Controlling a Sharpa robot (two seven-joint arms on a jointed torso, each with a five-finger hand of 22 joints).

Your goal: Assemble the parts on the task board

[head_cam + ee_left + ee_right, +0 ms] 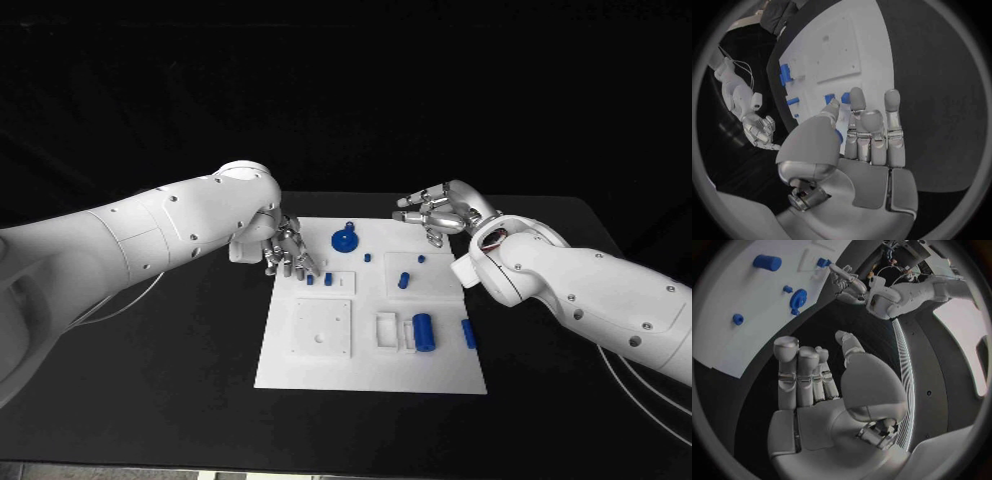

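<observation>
The task board [372, 375] is laid flat at the middle of the black worktop [188, 400], long side running away from the robot, presumably so that both arms can reach it from either flank. Blue parts are spread over it: a round disc with a small knob [346, 240] at about 12 o'clock, two small square pieces [319, 280] toward 10 o'clock, a short peg [404, 278] near the centre, a thick cylinder [423, 331] lying beside a white bracket [388, 331] at 5 o'clock, and a slim bar [469, 334] at 4 o'clock near the edge. Some pieces appear to have been seated already, so the assembly is judged to be under way. The left hand [289, 250] is held over the board's 10 o'clock corner with fingers extended and nothing between them, probably poised for the small square pieces just beneath its fingertips [856, 96]. The right hand [440, 213] is kept off the board beyond its 1 o'clock corner, empty, fingers loosely straight in the right wrist view, seemingly parked clear so the other arm is left room to work.
</observation>
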